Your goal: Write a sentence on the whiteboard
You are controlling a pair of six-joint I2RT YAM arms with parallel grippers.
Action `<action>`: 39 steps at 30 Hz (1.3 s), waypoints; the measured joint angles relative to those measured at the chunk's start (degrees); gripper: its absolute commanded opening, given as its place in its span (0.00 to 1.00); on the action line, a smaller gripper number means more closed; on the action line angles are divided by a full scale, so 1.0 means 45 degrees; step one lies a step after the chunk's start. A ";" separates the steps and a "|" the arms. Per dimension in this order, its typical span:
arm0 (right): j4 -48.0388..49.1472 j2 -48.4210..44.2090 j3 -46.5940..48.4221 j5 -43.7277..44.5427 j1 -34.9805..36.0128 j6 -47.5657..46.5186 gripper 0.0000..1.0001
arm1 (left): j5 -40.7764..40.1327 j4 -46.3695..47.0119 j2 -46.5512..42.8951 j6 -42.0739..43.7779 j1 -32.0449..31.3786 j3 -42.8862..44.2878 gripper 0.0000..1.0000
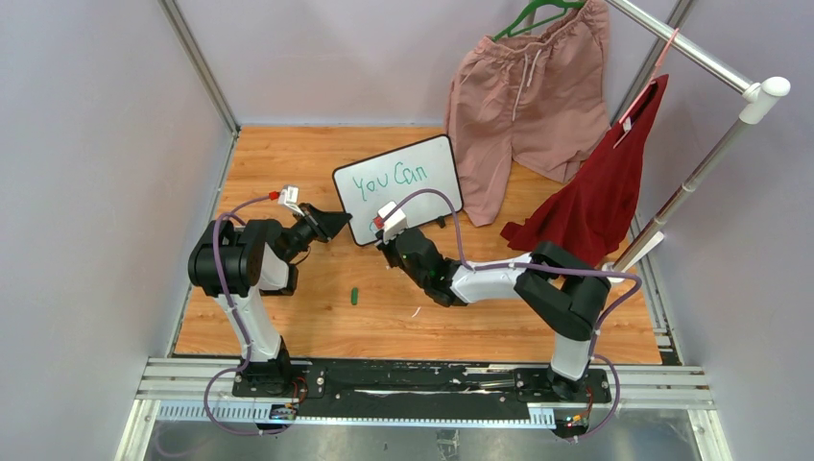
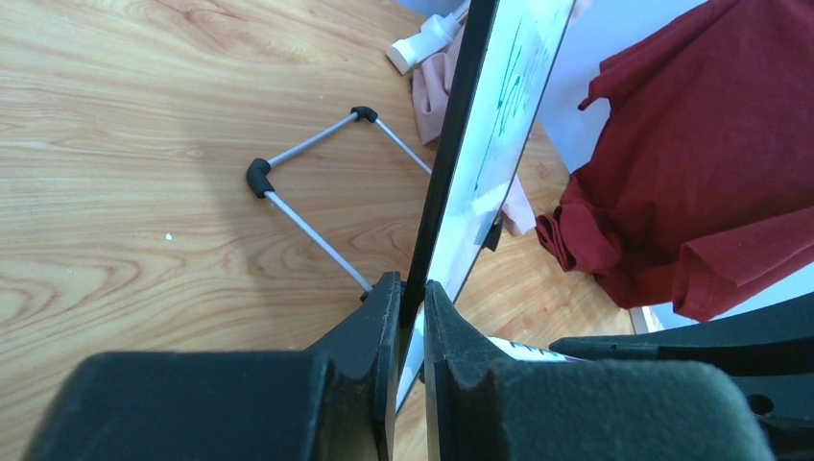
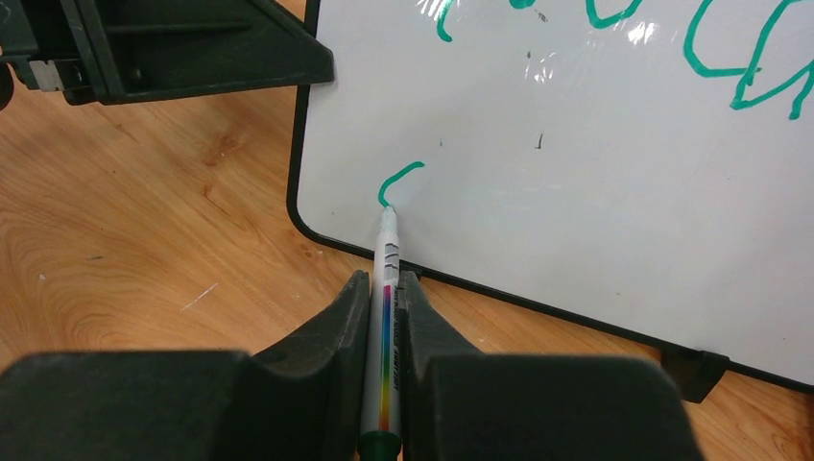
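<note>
A small rectangular whiteboard (image 3: 576, 240) with a thin black frame and rounded corners stands tilted back on the light wooden bench (image 1: 288, 173), directly ahead of both claws. It carries the green words "You Can" (image 1: 389, 180) along its upper line. Lower down, near the board's left corner, a short green hooked stroke (image 3: 398, 178) sits just above the tip of a white marker pen with a rainbow stripe (image 3: 387, 317), and that tip touches the white surface. The right claw (image 3: 384, 283) pinches the pen's barrel between its black fingers, the pen pointing straight out past the fingertips. Just left of it, the left claw (image 2: 413, 288) is clamped on the whiteboard's left edge, one finger in front of the frame and one behind. Beyond the left claw, behind the board, a silver wire stand with black corner pieces (image 2: 307, 182) rests on the bench. A small green object (image 1: 354, 295) lies on the wood between the two claws, nearer the arm bases than either. Beyond and to the right of the right claw, pink drawstring shorts (image 1: 523, 96) hang beside a dark red shirt (image 1: 600, 192) on a silver metal rail (image 1: 701, 58).
</note>
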 measured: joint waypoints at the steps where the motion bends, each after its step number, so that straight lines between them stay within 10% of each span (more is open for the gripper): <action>1: -0.0005 -0.0005 -0.0010 0.0024 0.0000 0.0000 0.00 | 0.0000 0.0000 0.0005 0.0000 0.0000 0.0000 0.00; 39: -0.0690 -0.0083 0.1423 0.0228 -0.0661 -0.0631 0.00 | -0.0189 0.0005 0.0034 0.0005 -0.0015 0.0000 0.00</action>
